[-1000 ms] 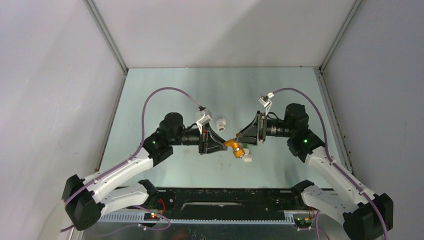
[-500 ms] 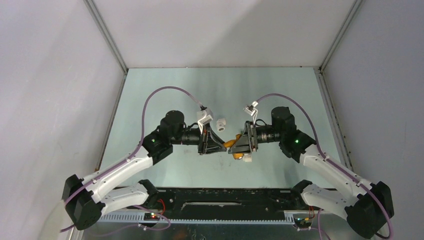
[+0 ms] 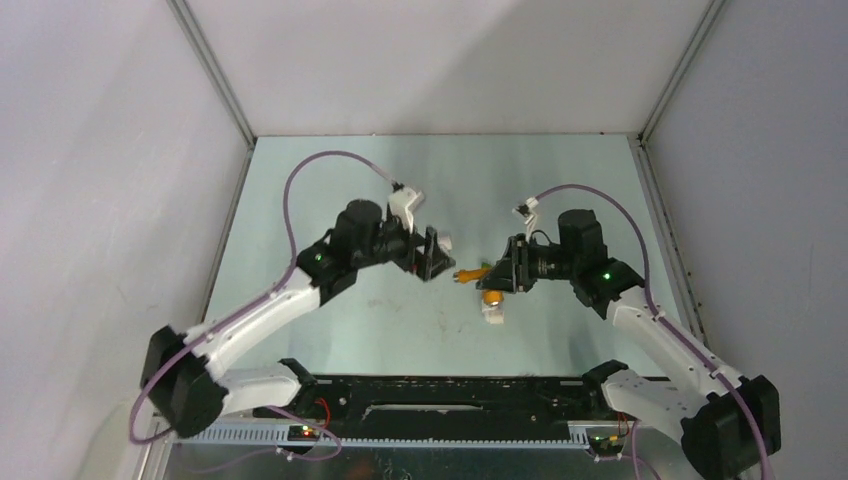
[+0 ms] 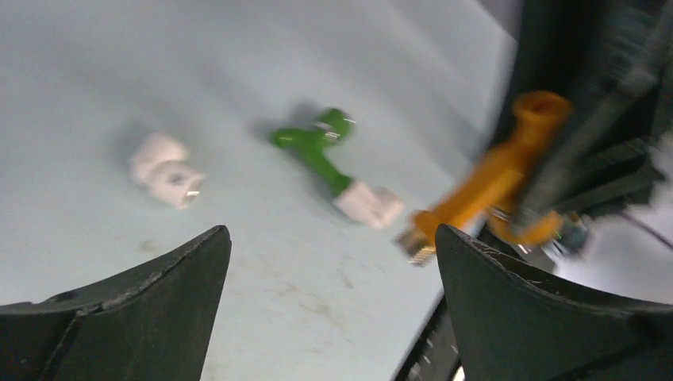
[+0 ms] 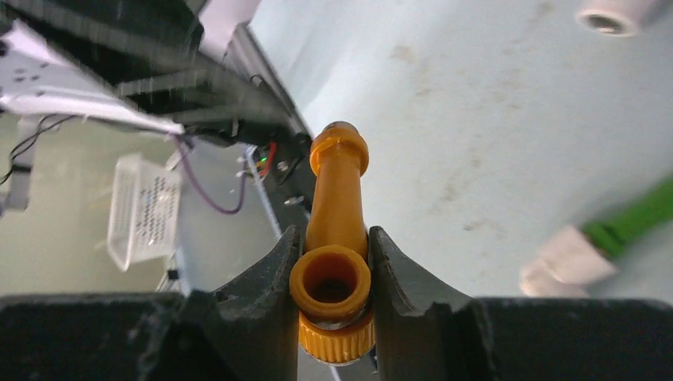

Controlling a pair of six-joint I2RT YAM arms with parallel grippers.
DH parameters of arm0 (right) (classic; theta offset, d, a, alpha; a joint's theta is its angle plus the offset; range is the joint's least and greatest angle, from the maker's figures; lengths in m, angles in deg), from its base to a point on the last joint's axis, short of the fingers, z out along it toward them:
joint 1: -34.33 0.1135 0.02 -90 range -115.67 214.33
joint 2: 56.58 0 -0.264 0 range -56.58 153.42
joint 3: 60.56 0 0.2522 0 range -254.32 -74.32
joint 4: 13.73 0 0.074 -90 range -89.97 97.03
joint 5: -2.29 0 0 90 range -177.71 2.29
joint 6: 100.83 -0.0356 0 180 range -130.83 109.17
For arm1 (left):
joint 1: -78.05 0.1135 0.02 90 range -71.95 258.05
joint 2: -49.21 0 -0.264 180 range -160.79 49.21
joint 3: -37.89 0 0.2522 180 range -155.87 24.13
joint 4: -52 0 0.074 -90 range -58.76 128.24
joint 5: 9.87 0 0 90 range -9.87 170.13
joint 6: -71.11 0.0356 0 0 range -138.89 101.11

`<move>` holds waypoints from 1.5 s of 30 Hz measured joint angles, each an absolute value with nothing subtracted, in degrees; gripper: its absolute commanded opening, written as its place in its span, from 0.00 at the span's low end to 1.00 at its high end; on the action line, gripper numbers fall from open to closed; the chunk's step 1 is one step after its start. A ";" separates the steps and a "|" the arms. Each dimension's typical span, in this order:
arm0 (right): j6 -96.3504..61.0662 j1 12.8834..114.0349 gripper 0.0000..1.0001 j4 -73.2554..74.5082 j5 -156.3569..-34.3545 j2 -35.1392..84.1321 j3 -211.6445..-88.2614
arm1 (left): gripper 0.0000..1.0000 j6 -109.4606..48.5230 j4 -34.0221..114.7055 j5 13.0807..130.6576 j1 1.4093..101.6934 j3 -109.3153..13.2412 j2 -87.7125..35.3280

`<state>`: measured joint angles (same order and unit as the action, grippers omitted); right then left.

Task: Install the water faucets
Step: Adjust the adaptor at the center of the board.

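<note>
**Obs:** Left jaws [image 4: 329,238] have sprung wide and backed away from the orange faucet [image 5: 336,190], which they shared with the other arm a second ago. Right jaws [image 5: 333,234] have closed in and now carry it alone.

**Rec:** Grip?

**Obs:** Right jaws are clamped on the faucet's open round collar, one finger each side. The body sticks out past the tips and off the worktop [image 4: 119,63]. Its threaded end points towards the left jaws, just off their right finger.

**Rec:** Green one?

**Obs:** Green faucet [image 4: 313,152] lies flat on the worktop, ahead of the left jaws and roughly centred between them, the white elbow fitted on its end [image 4: 367,204] nearest the orange one. From the right jaws it sits off to one side and below. Neither arm touches it.

**Rec:** Step?

**Obs:** Looks like a hand-over just finished, orange faucet not installed yet. A white elbow fitting [image 4: 165,169] lies ahead of the left finger, apart from both faucets.

**Rec:** Next?

**Obs:** My guess is the empty left jaws fetch that fitting and hold it steady for the thread. Axes must line up first. The view is blurred, so I can't judge the thread's condition.
</note>
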<state>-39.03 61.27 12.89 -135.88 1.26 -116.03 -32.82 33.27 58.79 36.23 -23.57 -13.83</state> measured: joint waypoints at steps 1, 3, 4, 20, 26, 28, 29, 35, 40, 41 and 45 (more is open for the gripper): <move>-38.27 59.70 0.00 13.66 -135.11 1.00 -115.79 | 1.00 -33.83 31.78 60.95 37.56 -25.84 -16.54; -37.02 56.94 0.00 14.99 -133.87 0.12 -115.05 | 1.00 -35.86 29.40 64.14 40.47 -30.41 -22.42; -36.45 55.44 0.00 15.54 -133.30 -0.40 -114.55 | 1.00 -37.06 27.89 65.19 42.19 -33.03 -26.12; -34.12 47.79 0.00 16.59 -131.24 -0.60 -110.55 | 0.86 -50.20 23.74 57.65 49.58 -49.10 -63.40; -34.23 47.74 0.00 16.02 -131.46 0.71 -110.55 | 0.71 -50.35 22.36 57.74 49.21 -51.77 -65.63; -34.33 47.72 0.00 15.47 -131.48 1.15 -110.55 | 0.67 -50.68 22.47 57.72 49.06 -52.18 -66.22; -34.38 47.68 0.00 15.15 -131.51 1.41 -110.55 | 0.64 -51.29 22.66 57.72 48.97 -52.09 -66.29; -35.45 47.68 0.00 11.87 -132.34 2.79 -109.56 | 0.27 -57.13 26.97 59.92 46.94 -47.77 -64.98; -36.52 47.70 0.00 9.62 -132.88 4.08 -108.51 | 0.11 -67.31 35.45 64.82 43.11 -36.38 -57.96; -36.87 47.70 0.00 9.00 -132.95 4.32 -108.32 | 0.12 -69.32 36.57 66.04 42.46 -34.11 -56.34; -37.92 48.29 0.00 6.80 -132.95 4.82 -107.40 | 0.41 -79.68 38.86 75.51 38.04 -23.48 -47.65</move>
<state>-37.92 48.29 6.80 -132.95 4.82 -107.40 -79.68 38.86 75.51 38.04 -23.48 -47.65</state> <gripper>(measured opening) 0.324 0.298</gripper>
